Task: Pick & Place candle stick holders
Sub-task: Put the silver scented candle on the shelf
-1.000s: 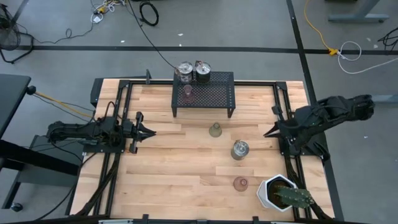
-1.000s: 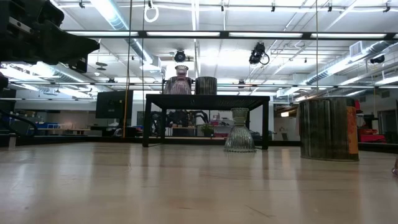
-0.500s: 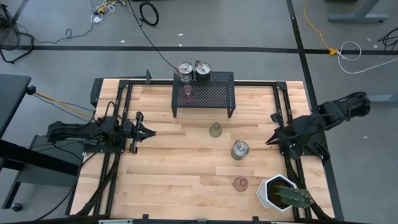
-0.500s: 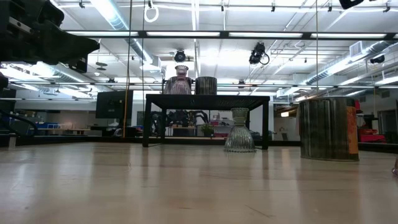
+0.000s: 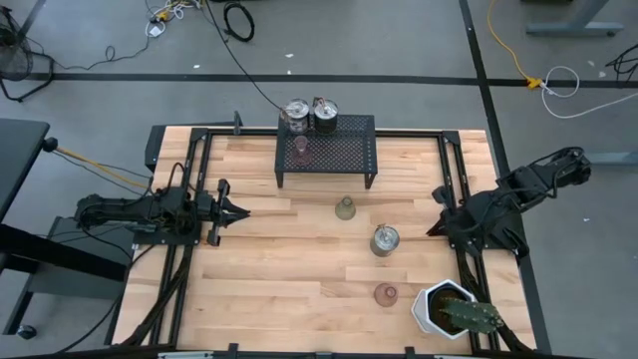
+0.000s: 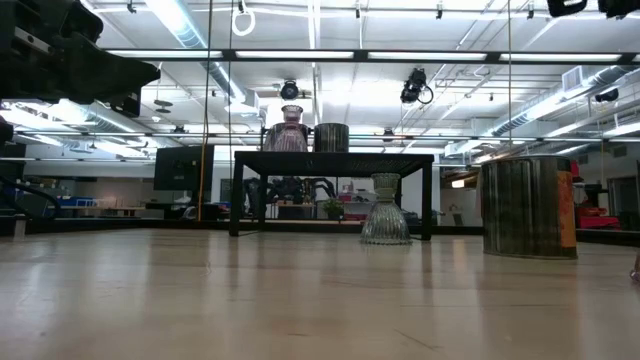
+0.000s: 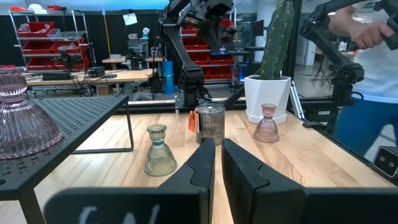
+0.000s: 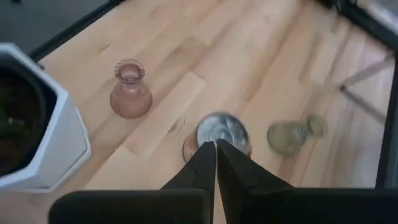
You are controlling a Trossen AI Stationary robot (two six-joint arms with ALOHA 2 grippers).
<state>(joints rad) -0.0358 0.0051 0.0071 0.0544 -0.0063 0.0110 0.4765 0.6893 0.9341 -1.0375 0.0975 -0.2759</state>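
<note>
Two silvery candle stick holders [image 5: 297,113] [image 5: 325,113] and a pink glass one [image 5: 301,150] stand on the black mesh rack [image 5: 344,152]. On the table stand an olive-green glass holder [image 5: 345,208], a silvery one [image 5: 385,239] and a pink one [image 5: 386,294]. My left gripper [image 5: 245,211] is shut and level at the table's left side, pointing at them [image 7: 217,149]. My right gripper [image 5: 432,231] is shut at the right side, tilted down over the silvery holder [image 8: 222,132], with the pink one [image 8: 130,90] and the green one [image 8: 295,134] beside it. Neither gripper touches anything.
A white hexagonal pot with a cactus [image 5: 451,309] stands at the near right corner, close to the pink holder. Black frame rails [image 5: 184,259] run along the table's left and right sides. A person [image 7: 367,50] stands beyond the near edge. Bare wood lies at the near left.
My right gripper has sunk and swung a little toward the table's near edge, rolling slightly, while its arm folded back toward the right edge. Its fingers have stayed shut. The holders have not moved.
</note>
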